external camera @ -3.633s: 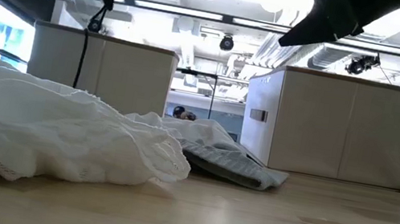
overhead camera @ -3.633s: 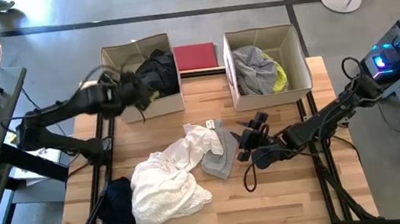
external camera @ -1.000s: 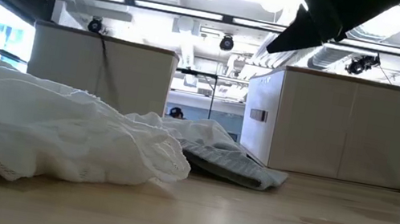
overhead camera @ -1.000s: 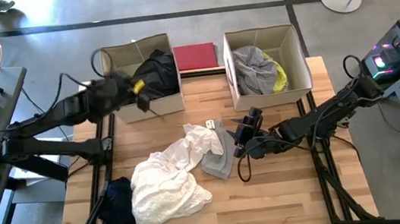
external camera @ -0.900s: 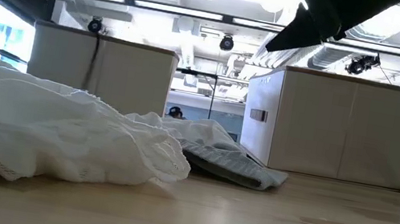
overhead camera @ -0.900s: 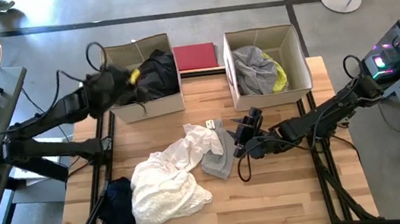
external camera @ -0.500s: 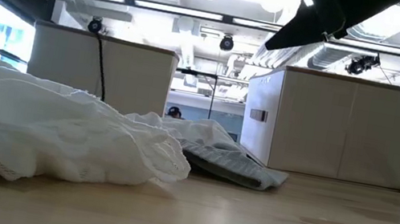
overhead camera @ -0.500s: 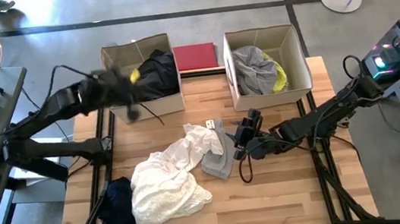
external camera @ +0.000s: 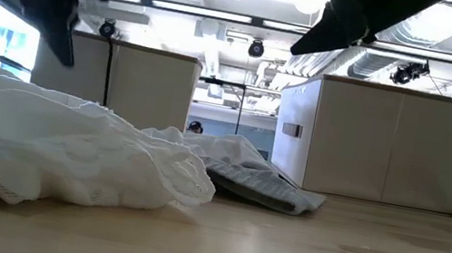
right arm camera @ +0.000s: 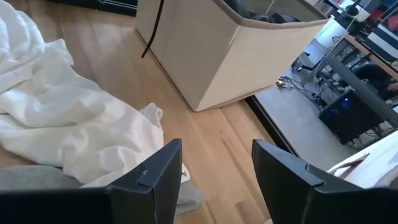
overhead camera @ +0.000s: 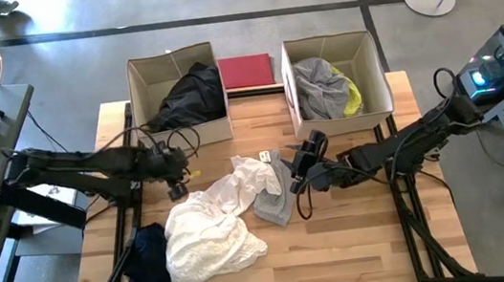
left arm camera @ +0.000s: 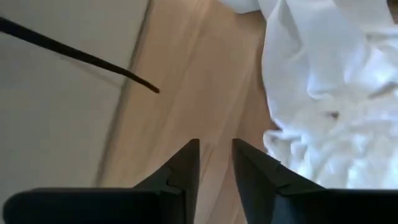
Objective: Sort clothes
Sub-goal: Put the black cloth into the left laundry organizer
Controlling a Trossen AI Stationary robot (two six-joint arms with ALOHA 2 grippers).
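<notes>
Two cardboard boxes are being shown along the far edge of the wooden table [overhead camera: 360, 234] in the high view, and their contents are being revealed only from above. A black garment [overhead camera: 190, 95] is being held by the left box [overhead camera: 145, 75], and a grey garment [overhead camera: 320, 86] with a bright yellow one [overhead camera: 354, 98] beside it by the right box [overhead camera: 369, 54]; in the low view only the boxes' plain walls are being seen. A flat dark-red rectangle [overhead camera: 245, 70] is lying between the boxes.

Four garments are being counted loose on the table. A dark navy one [overhead camera: 148, 255] is lying at the near left edge, touching the large white garment [overhead camera: 208, 238] to its right; that navy piece is not being shown in the low view. A smaller white garment [overhead camera: 255, 180] is resting farther right, overlapping a grey one [overhead camera: 277, 200].

The left gripper [overhead camera: 175, 167] is being held over bare wood just left of the white pile, between it and the left box. In the left wrist view its fingers [left arm camera: 185, 167] are being seen slightly parted with nothing between them, white fabric lying to one side.

The right gripper [overhead camera: 298, 166] is hanging just right of the smaller white garment. Its fingers [right arm camera: 155, 174] are being shown well apart and empty in the right wrist view, above the edge of white and grey cloth.
</notes>
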